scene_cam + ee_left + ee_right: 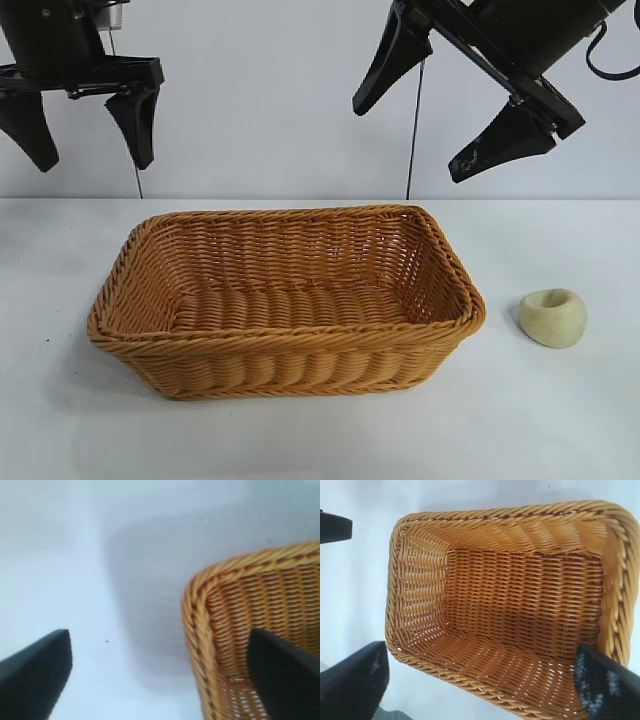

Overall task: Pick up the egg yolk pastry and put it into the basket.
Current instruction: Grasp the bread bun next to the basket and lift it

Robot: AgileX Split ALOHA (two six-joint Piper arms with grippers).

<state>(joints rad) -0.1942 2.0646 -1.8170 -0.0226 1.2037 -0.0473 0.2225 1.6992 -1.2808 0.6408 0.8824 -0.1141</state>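
Note:
The egg yolk pastry (553, 317), a small pale cream bun with a dimple on top, lies on the white table just right of the basket (285, 345). The orange-brown wicker basket stands in the middle of the table with nothing inside; its corner rim (197, 630) shows in the left wrist view and its inside wall (420, 585) in the right wrist view. My left gripper (90, 125) hangs open high above the basket's left end. Well up over the basket's right end, my right gripper (440, 110) is open too, holding nothing. The pastry shows in neither wrist view.
A white wall rises behind the table, with two thin dark cables (413, 130) hanging down it. Bare white tabletop (300, 440) lies in front of the basket and to both sides of it.

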